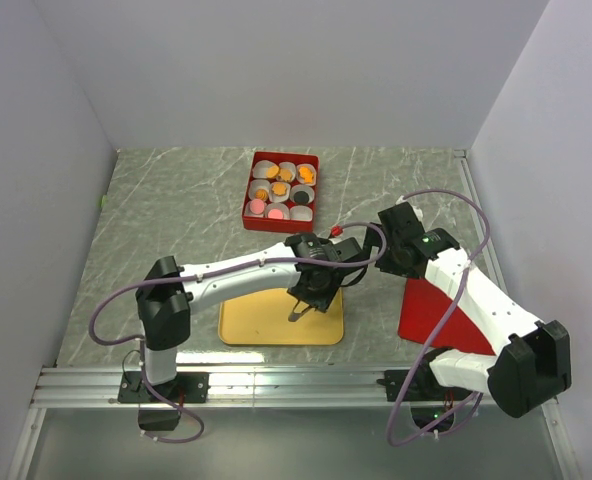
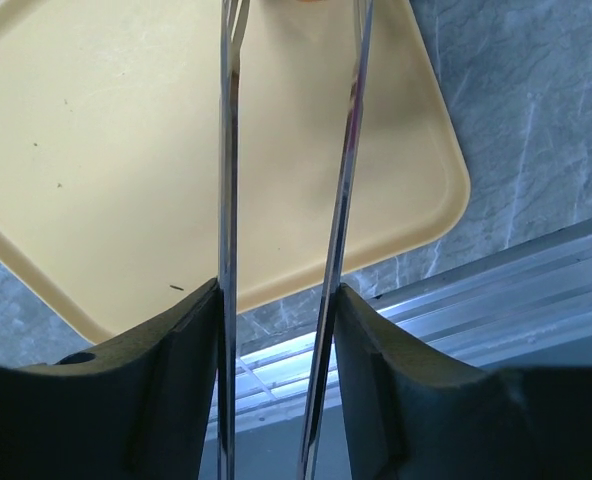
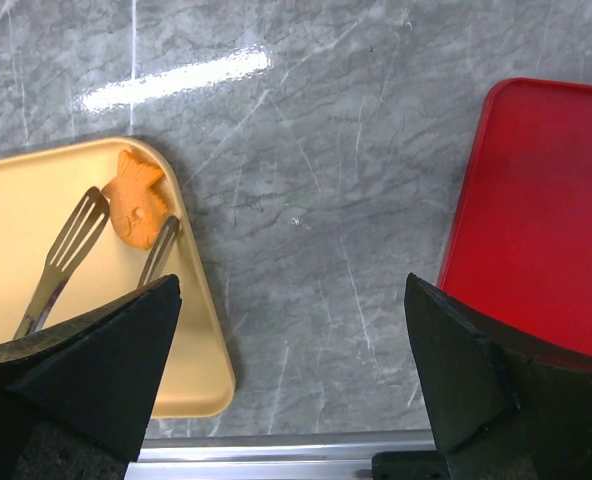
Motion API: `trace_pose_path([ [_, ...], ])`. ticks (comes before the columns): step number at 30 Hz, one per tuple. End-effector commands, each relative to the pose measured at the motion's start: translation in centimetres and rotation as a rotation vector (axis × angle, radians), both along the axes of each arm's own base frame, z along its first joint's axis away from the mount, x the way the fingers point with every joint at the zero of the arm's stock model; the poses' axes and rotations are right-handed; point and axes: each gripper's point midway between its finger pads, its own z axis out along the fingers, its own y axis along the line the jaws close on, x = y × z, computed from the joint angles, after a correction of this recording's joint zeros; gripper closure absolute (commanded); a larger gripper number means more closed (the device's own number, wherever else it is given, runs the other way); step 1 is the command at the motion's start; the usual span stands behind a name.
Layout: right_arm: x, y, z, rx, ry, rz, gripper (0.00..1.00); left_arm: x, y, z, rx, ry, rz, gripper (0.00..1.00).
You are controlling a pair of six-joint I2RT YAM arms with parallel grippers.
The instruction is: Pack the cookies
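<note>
On the yellow tray (image 3: 16, 215) near its right edge, you have one orange fish cookie (image 3: 136, 209) lying flat. Your left gripper (image 2: 276, 295) is closed on a pair of metal tongs (image 2: 228, 150), pads pressing both arms from the outside, pointed down over the tray. The tong tips are apart: the slotted tip sits just left of the fish cookie and the other tip is against its lower right edge. You can't tell from any view whether they actually squeeze it. Your right gripper (image 3: 291, 290) hangs over bare table (image 1: 176, 220) between the tray and the red lid (image 3: 536, 220), fingers spread wide and holding nothing. The rest of the cookies (image 1: 278, 189) sit in white cups (image 1: 287, 169) inside the red box (image 1: 248, 205) at the far middle of the table, well apart from the tray: orange, pink and dark ones show. The lid lies flat right of the tray.
</note>
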Motion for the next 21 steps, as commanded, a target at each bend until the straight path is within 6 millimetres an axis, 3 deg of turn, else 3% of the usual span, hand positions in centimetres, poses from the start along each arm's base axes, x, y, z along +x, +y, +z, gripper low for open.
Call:
trace_pose_path([
  [1, 0.8, -0.4, 0.3, -0.013, -0.022, -0.012, 0.0, 0.7, -0.8, 0.2, -0.029, -0.001, -0.016, 0.5],
  [6, 0.9, -0.3, 0.2, -0.013, -0.018, -0.009, 0.0, 1.8, 0.1, 0.0, -0.015, 0.003, 0.025, 0.57],
  [13, 1.1, -0.4, 0.1, -0.012, -0.019, -0.01, 0.0, 2.3, 1.5, 1.2, -0.027, -0.004, 0.057, 0.63],
  [16, 1.0, -0.6, 0.1, -0.007, -0.018, -0.017, 0.0, 2.5, 2.3, 2.5, -0.028, -0.021, 0.073, 0.63],
  [21, 1.1, -0.7, 0.4, 0.01, -0.029, -0.023, 0.0, 3.6, 3.3, 6.5, -0.077, -0.075, 0.123, 0.61],
])
